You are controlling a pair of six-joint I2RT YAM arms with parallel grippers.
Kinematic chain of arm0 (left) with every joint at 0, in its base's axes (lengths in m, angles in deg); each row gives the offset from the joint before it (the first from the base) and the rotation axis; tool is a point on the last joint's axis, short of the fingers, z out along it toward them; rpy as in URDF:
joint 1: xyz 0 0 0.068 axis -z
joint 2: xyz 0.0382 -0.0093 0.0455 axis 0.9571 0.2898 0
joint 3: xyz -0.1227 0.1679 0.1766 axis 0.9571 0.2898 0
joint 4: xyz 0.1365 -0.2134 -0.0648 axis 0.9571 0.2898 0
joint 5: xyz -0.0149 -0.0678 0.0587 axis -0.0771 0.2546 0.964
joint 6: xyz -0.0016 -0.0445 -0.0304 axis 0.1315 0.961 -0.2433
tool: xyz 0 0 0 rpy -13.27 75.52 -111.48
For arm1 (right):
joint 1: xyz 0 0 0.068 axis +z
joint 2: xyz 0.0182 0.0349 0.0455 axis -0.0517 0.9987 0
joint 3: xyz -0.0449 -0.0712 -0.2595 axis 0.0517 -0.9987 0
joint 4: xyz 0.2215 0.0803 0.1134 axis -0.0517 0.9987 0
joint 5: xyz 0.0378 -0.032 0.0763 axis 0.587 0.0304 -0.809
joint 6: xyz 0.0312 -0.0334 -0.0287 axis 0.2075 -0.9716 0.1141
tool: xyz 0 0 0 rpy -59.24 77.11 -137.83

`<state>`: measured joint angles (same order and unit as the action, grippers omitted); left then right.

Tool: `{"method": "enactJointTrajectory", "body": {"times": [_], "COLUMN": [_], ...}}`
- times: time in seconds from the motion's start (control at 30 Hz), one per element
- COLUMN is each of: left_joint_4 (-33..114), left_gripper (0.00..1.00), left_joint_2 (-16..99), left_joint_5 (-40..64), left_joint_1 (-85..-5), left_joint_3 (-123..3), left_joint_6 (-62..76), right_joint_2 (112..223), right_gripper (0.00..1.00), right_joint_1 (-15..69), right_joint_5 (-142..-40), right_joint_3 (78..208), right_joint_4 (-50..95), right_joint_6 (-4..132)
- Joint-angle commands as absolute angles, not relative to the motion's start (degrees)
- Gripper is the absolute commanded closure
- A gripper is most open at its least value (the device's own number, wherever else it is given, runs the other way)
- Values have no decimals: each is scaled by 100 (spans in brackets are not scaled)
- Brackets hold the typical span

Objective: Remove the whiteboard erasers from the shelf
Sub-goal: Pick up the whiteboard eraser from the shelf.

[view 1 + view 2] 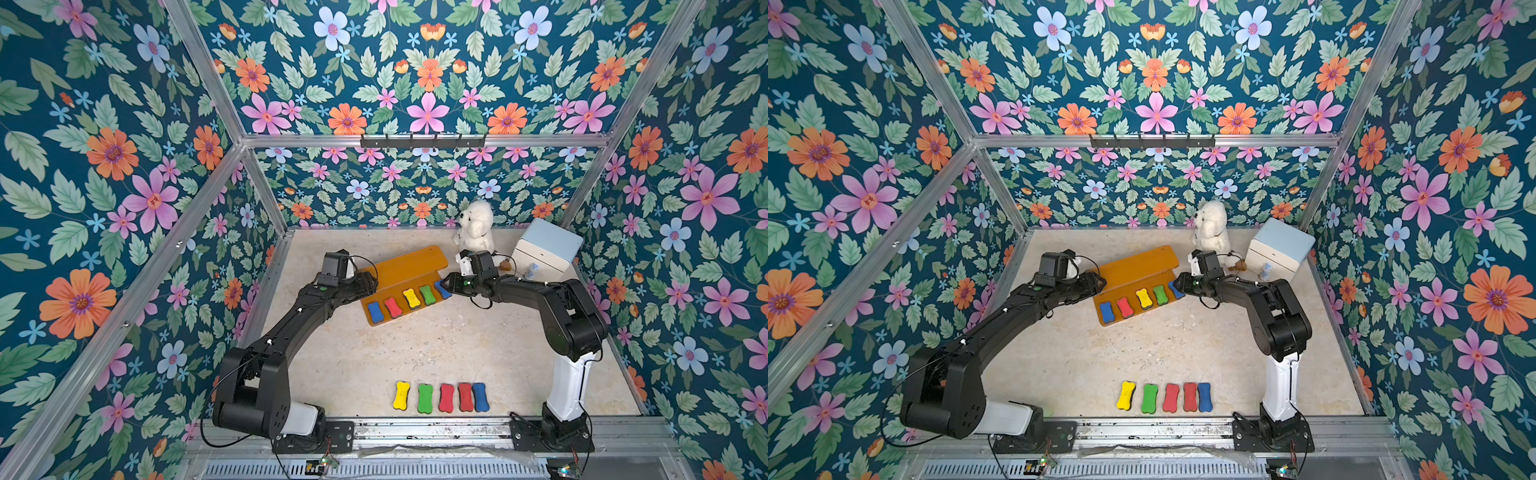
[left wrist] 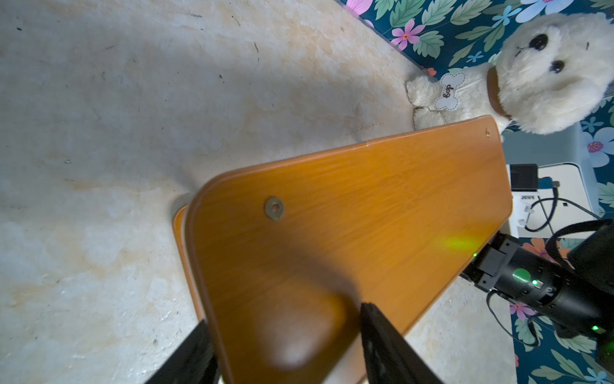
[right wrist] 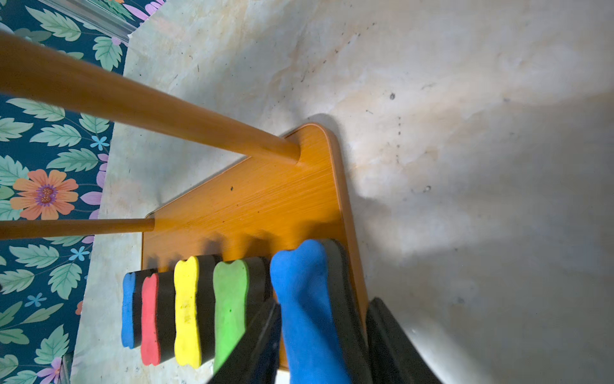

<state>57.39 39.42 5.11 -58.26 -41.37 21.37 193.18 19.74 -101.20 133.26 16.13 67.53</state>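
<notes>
Foam keeps the score for you: five whiteboard erasers [image 1: 441, 397] lie in a row on the table [image 1: 365, 357] at lower centre, and five sit on the shelf [image 1: 407, 266] mid-frame, so the task looks roughly half done. Your right gripper [image 3: 324, 304] straddles the end blue eraser [image 3: 305, 292], and your left gripper [image 2: 282, 316] straddles the shelf's upper board. You cannot tell whether either one pinches. The plush dog [image 2: 548, 73] at upper right wears a tag [image 2: 448, 91] reading "dog".

Both top views looked down from high above the near edge toward the far wall. From well back they took in the whole table [image 1: 415, 345], and they shared almost everything, including the shelf [image 1: 1138, 262]. The left wrist camera sat very close over the shelf's upper board, facing right toward the plush dog [image 2: 548, 73] and the right arm [image 2: 538, 286]. The right wrist camera sat close over the lower tier, facing left along the whiteboard erasers [image 3: 187, 309], with the blue eraser [image 3: 305, 299] nearest. The wrist views shared only the shelf.
</notes>
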Motion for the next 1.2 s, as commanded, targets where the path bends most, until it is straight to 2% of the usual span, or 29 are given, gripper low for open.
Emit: {"method": "enactJointTrajectory", "body": {"times": [0.0,0.33,0.73,0.9,1.17], "left_joint_4": [6023,6052,6073,6086,6086], "left_gripper": [33,33,33,32,30], "left_joint_2": [3964,3974,3914,3896,3894], "left_joint_5": [555,557,575,575,442], "left_joint_1": [-5830,-5858,-5881,-5877,-5881], "left_joint_3": [-4122,-4123,-4126,-4127,-4162], "left_joint_6": [2065,2039,2027,2015,2003], "right_joint_2": [19341,19412,19234,19002,18213], "right_gripper": [54,67,95,99,100], "right_joint_1": [1989,1991,1993,1997,2058], "right_joint_5": [-10102,-10128,-10126,-10270,-10064], "right_joint_3": [13347,13273,12904,12709,12190], "right_joint_4": [1628,1600,1413,1200,983], "right_joint_6": [6674,6701,6869,7127,7678]}}
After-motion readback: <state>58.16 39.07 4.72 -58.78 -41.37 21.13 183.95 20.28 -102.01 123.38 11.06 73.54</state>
